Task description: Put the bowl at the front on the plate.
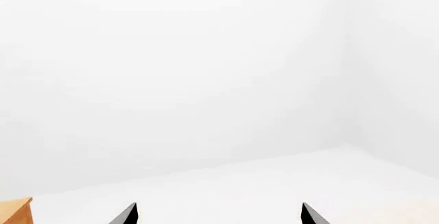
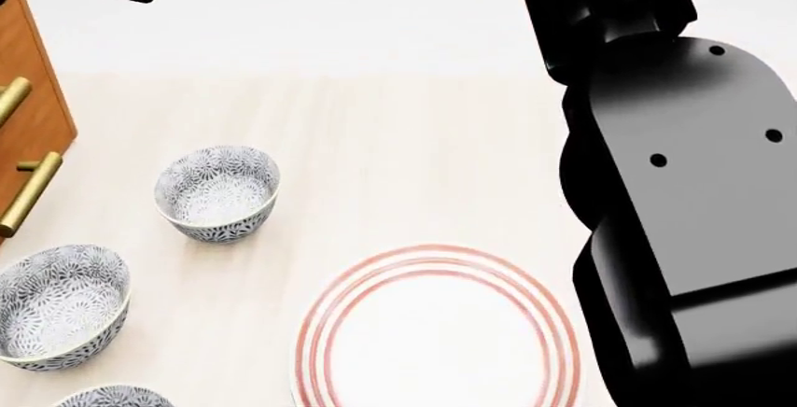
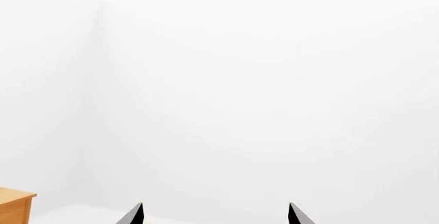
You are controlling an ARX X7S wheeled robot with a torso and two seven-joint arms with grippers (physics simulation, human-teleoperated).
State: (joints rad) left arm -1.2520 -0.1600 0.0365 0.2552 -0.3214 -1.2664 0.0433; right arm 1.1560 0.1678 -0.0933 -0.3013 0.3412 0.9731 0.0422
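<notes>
Right arm [image 2: 678,211]: glossy black housing, nearest the head camera, filling that view's right side from top edge to bottom edge and overlapping the plate's right rim.

Wooden cabinet [image 2: 28,118]: far left, orange-brown, two brass bar handles [image 2: 30,192] on its face. A corner of like wood shows in each wrist view.

Patterned bowls, three, white with dense blue-grey floral print, all upright on the left part of the tabletop. The bowl [image 2: 112,397] at the front is cut by the bottom edge, only its rim showing. The middle bowl [image 2: 56,304] stands just behind it, cut slightly by the left edge. The rear bowl [image 2: 216,191] stands farther back and to the right, apart from the others.

Plate [image 2: 436,332]: large, white, red concentric rings near the rim, lying flat right of the bowls, bare, its near edge out of frame. Well apart from the front bowl.

Tabletop [image 2: 412,155]: pale wood grain, light cream.

Room: plain white walls and white floor, meeting at a corner in both wrist views.

Left claw [image 1: 218,215]: two black fingertips [image 1: 126,215] set wide apart, holding nothing.

Right claw [image 3: 215,215]: likewise spread wide, nothing between.
</notes>
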